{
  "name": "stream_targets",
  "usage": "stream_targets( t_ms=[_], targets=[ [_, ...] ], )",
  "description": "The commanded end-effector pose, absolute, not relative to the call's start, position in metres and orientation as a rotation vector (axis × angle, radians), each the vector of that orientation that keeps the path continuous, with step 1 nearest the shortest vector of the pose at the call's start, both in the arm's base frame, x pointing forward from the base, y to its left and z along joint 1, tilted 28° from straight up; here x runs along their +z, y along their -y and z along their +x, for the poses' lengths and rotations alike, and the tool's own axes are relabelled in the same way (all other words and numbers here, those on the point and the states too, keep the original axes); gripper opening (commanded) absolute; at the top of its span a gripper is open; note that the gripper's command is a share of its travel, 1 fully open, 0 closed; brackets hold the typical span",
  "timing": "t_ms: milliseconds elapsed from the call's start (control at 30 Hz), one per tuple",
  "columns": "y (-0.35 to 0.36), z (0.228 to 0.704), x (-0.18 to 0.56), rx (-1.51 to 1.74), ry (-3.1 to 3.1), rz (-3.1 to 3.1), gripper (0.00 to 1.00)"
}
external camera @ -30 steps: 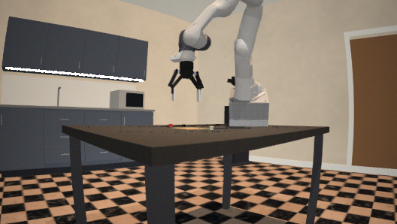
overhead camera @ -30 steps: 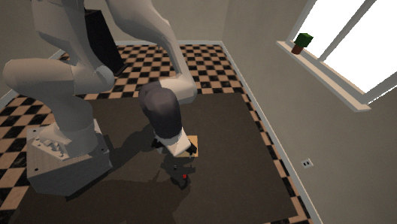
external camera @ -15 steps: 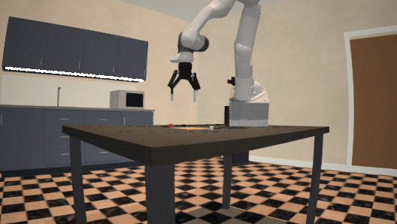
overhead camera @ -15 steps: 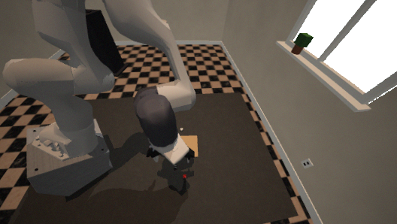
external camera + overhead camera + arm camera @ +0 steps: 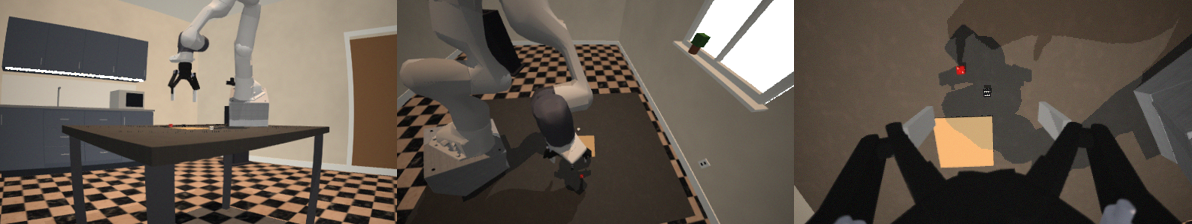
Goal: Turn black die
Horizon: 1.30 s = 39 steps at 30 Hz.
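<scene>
We see a dark brown table [image 5: 233, 132] with wide bare surface toward its edges; the arm's grey base block [image 5: 248, 114] stands on one side of it. One small tan mat [image 5: 964, 142] lies flat near the middle, well in from every edge.

We count three dice, all tiny: one red die [image 5: 961, 69], one black die [image 5: 987, 91] and one white die [image 5: 578, 129]. In the wrist view, the red and black dice lie on the bare table beyond the mat's far edge, close together but apart, both inside the arm's shadow. The white die (seen only in the top and side views) sits on the table just beside the mat, on the opposite side.

The claw [image 5: 183, 98] hangs high above the table, its fingers spread fully wide and holding nothing. The black die lies off the mat, ahead of the claw and roughly centred between its two grey fingertips.
</scene>
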<state>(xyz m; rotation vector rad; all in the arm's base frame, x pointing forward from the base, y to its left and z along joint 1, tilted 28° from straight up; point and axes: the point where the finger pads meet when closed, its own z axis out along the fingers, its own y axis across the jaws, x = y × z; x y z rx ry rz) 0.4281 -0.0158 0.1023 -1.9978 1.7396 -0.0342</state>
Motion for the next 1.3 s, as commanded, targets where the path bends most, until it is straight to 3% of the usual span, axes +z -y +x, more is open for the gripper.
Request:
stream_targets(
  t_ms=[0,500,1267],
  targets=[
    [0.016,0.427,0.101,-0.040,-1.723,-2.016,1.00],
    [0.016,0.428,0.101,-0.036,-1.737,-2.004,1.00],
    [0.012,0.434,0.090,0.133,-2.196,-1.500,1.00]
  ],
)
